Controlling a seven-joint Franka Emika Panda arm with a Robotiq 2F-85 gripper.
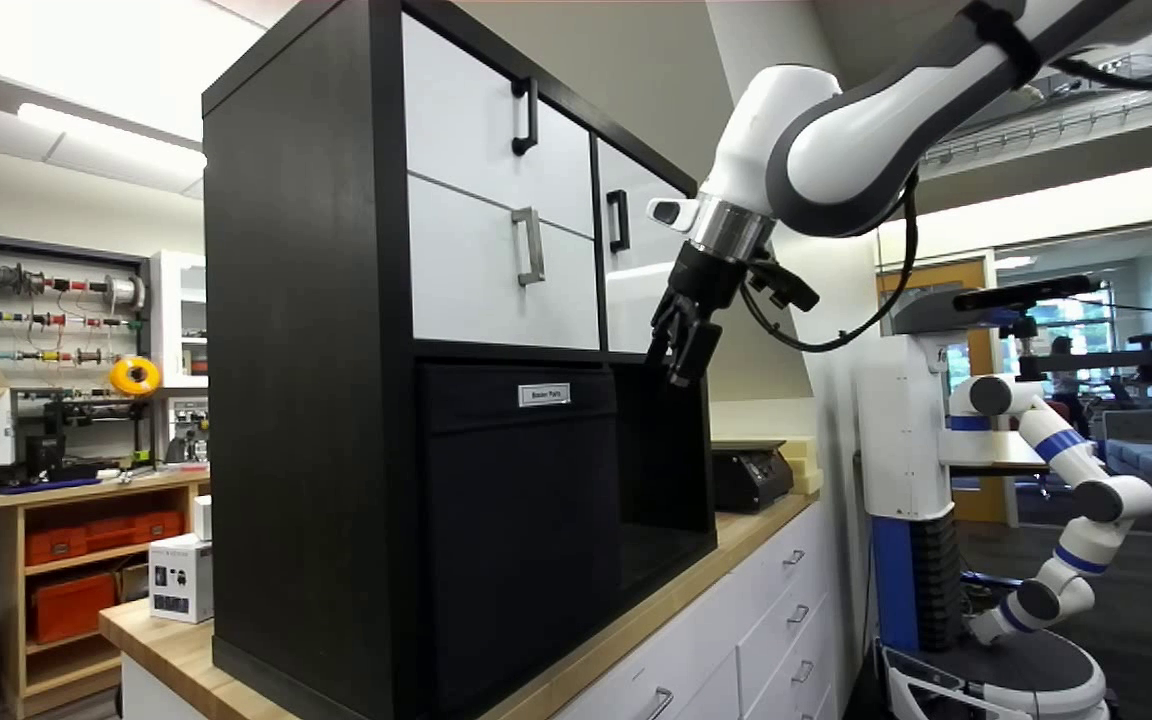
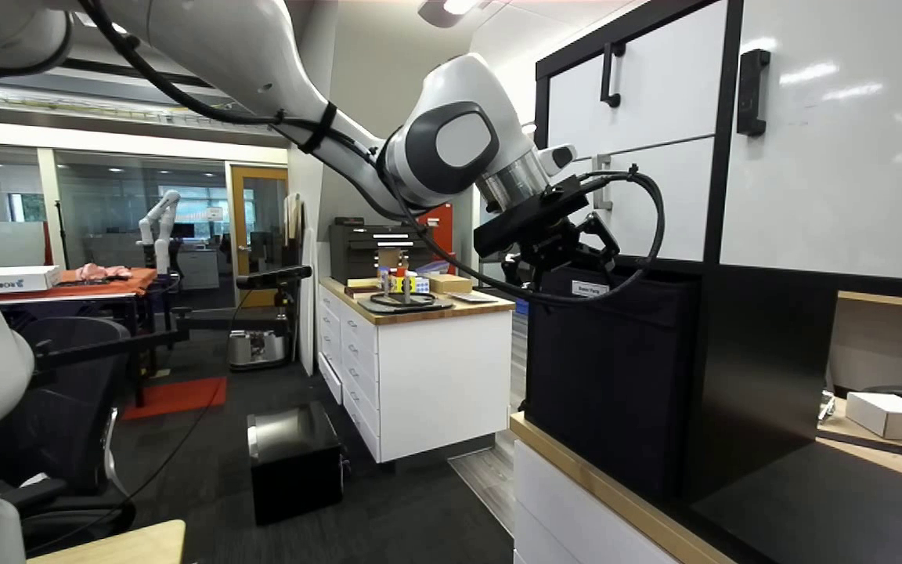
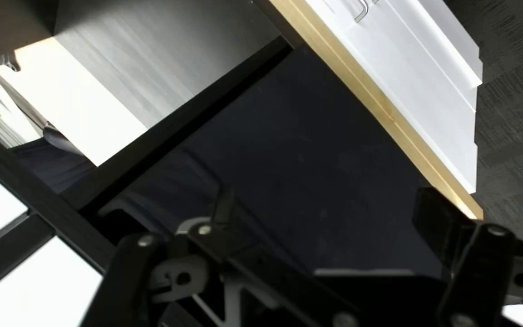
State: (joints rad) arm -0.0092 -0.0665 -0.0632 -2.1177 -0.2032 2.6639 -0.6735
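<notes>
Left of centre in an exterior view stands a tall black shelf unit (image 1: 296, 400), and low inside it, at the middle bottom of the frame, sits a dark fabric bin (image 1: 526, 520) with a white label (image 1: 544, 394) near its top edge. Soft cloth like that would probably buckle or slide back if pushed, since fabric gives way under pressure. Directly above, at centre, runs the unit's black middle rail (image 1: 506, 353); a forward reach made slightly too high could end in a knock against it. Over the rail a metal handle (image 1: 535, 246) juts out. Just right of centre hangs the gripper (image 1: 668, 368), tilted downward, its fingers (image 3: 438, 218) spread wide with nothing between them; in the wrist view the bin's face shows behind that gap, though I cannot tell whether a fingertip touches it. Further right a black cable (image 1: 816, 349) loops beneath the arm (image 1: 846, 155), and with a careless sideways swing its slack could catch on the handle
</notes>
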